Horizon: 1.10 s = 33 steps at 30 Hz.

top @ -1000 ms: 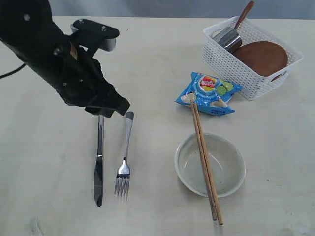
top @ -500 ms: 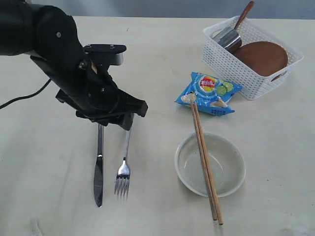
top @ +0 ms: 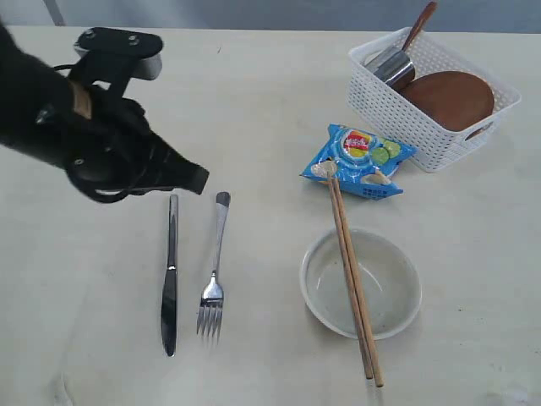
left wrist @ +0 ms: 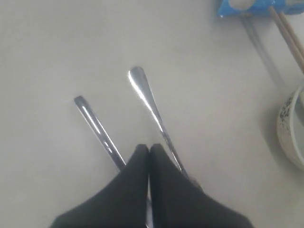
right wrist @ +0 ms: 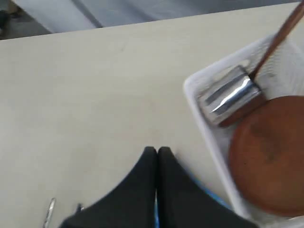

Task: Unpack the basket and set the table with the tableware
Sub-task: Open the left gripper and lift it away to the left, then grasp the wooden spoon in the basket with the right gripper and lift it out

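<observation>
The basket [top: 397, 114] stood at the exterior view's upper right, holding plate [top: 448, 100], cup [top: 390, 66] and spoon [top: 420, 27]; knife [top: 171, 279] and fork [top: 215, 271] lay side by side on the desk [top: 270, 101]. The left tool [left wrist: 149, 152], closed and empty above their handles, would need to lift clear without nudging them. The right tool [right wrist: 157, 153], closed on nothing near the basket, would have to open before reaching in.

The table [top: 270, 93] is pale cream with a faint grain. On the far right, the basket [top: 385, 106] is white with a lattice of small holes. In it sit a reddish-brown plate [top: 448, 100], a shiny steel cup [top: 390, 66] and a dark red-brown spoon [top: 420, 25]. The snack bag [top: 359, 159] is bright blue with red, yellow and green print. The chopsticks [top: 350, 271] are light tan wood and the bowl [top: 325, 279] is off-white. The knife [top: 170, 271] and fork [top: 215, 262] are silver. The left gripper [left wrist: 148, 149] and right gripper [right wrist: 157, 151] are black.
</observation>
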### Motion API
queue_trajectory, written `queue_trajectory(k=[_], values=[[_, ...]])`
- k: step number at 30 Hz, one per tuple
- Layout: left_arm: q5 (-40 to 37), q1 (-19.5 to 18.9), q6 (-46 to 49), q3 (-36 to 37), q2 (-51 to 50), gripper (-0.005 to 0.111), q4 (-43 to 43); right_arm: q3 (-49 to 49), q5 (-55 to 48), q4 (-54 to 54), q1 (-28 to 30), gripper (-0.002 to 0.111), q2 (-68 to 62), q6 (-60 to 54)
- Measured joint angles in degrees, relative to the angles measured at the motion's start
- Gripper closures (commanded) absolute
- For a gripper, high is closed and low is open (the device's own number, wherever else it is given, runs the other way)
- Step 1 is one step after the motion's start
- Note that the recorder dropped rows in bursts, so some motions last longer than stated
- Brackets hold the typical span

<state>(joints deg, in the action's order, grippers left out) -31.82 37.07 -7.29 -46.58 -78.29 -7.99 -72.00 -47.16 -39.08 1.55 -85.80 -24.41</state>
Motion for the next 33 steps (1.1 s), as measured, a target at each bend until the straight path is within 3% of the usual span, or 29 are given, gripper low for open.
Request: queue_trajectory(k=[9, 15, 18, 20, 21, 23, 27, 33], values=[[11.5, 0.0, 0.4, 18.7, 19.1, 0.107, 4.4, -15.6, -4.3, 13.0, 0.0, 0.108, -14.6, 12.2], [14.6, 0.0, 2.6, 25.5, 29.7, 0.107, 5.2, -22.1, -6.5, 13.4, 0.8, 0.108, -23.3, 15.4], [13.3, 0.0, 3.6, 26.4, 32.4, 0.107, 10.1, -25.1, -8.8, 13.5, 2.7, 0.108, -27.6, 16.0], [10.1, 0.0, 3.8, 26.4, 32.6, 0.107, 14.1, -26.5, -8.6, 13.6, 4.0, 0.095, -30.0, 16.9], [9.8, 0.0, 3.8, 26.4, 32.6, 0.107, 14.8, -26.6, -7.7, 13.6, 4.4, 0.076, -30.3, 16.9], [9.5, 0.0, 3.8, 26.4, 32.6, 0.107, 15.4, -26.7, -3.6, 13.6, 4.8, 0.054, -31.2, 17.0], [9.5, 0.0, 3.8, 26.4, 32.6, 0.107, 15.9, -27.0, 6.9, 10.7, 4.9, 0.054, -34.8, 17.1], [9.5, 0.0, 3.9, 26.4, 32.6, 0.107, 16.1, -27.8, 13.7, -8.3, 4.9, 0.048, -43.3, 7.9]])
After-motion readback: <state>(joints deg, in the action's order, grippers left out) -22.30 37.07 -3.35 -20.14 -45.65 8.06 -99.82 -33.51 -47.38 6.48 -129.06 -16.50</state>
